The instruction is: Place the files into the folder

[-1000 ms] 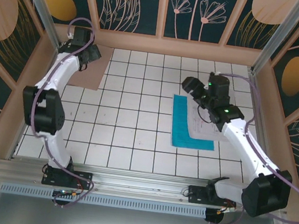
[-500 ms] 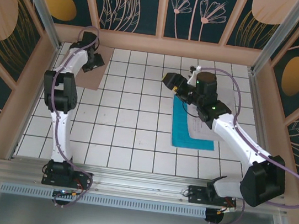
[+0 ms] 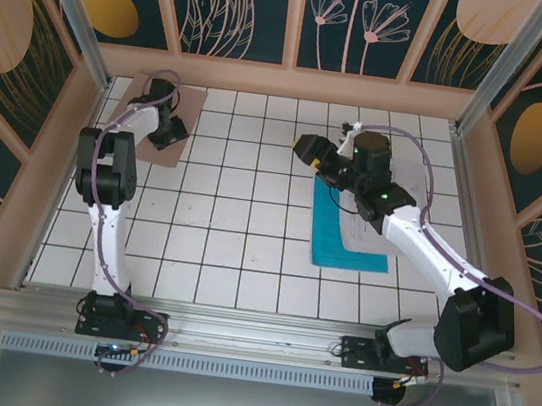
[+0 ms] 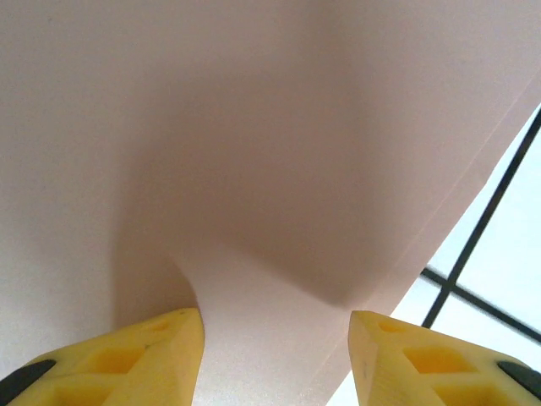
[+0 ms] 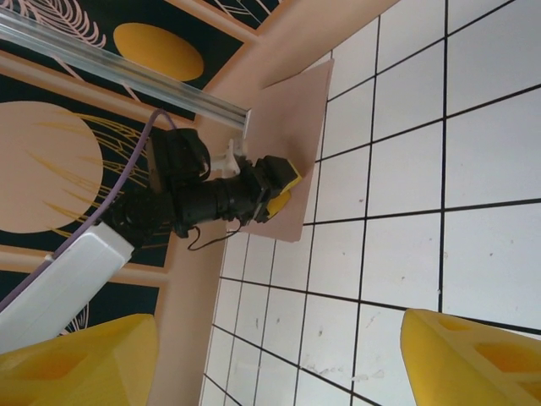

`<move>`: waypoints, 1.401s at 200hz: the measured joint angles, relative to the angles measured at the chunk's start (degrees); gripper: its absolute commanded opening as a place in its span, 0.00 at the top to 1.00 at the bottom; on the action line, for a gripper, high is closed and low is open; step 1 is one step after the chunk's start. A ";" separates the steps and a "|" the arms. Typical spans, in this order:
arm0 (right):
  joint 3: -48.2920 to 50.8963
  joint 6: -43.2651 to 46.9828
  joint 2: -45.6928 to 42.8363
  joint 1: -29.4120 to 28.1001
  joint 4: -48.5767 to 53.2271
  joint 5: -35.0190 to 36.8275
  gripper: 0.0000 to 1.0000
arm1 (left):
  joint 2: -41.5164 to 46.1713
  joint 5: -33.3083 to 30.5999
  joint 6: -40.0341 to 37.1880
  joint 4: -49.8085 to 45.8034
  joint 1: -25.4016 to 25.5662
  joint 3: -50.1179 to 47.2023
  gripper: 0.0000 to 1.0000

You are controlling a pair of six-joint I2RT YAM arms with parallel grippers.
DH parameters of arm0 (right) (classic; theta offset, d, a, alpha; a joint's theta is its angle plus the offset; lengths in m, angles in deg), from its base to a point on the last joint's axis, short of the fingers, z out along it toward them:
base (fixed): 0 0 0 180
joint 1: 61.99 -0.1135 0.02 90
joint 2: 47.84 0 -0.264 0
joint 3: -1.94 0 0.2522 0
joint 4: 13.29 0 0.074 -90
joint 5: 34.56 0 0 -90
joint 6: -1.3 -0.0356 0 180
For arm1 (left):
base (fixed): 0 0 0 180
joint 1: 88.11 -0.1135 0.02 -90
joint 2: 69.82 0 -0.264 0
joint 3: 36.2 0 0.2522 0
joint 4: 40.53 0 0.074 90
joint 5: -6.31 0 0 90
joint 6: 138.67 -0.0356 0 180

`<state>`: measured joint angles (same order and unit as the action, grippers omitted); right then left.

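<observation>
folder [image 3: 190, 103] far-left corner | left jaws half-open over it | right jaws wide, empty

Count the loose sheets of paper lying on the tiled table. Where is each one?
2. The teal-blue sheet lies right of centre; the white printed sheet lies on top of it, partly under the right arm. More could be hidden beneath them.

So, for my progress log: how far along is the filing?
Done: nothing; the teal sheet and white sheet lie on the tiles, outside the folder. In hand: the left fingers are at the folder, apart. Left: opening it, inserting both sheets.
</observation>
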<state>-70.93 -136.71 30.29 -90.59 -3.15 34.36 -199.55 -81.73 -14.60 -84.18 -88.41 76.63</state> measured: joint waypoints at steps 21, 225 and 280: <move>0.07 -0.17 0.59 0.00 0.24 0.07 0.24 | 3.21 0.44 0.52 3.13 1.07 -5.73 0.50; 13.86 -3.43 -3.06 3.13 2.62 1.49 0.26 | 21.68 10.10 27.61 24.33 33.31 -37.94 0.53; 15.43 -3.54 -5.25 3.10 3.06 1.46 0.26 | 26.53 7.67 27.36 18.29 36.85 -39.34 0.34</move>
<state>-55.50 -140.25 25.04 -87.48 -0.09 35.82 -173.02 -74.06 12.76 -65.88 -51.56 37.29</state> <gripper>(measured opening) 0.741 0.606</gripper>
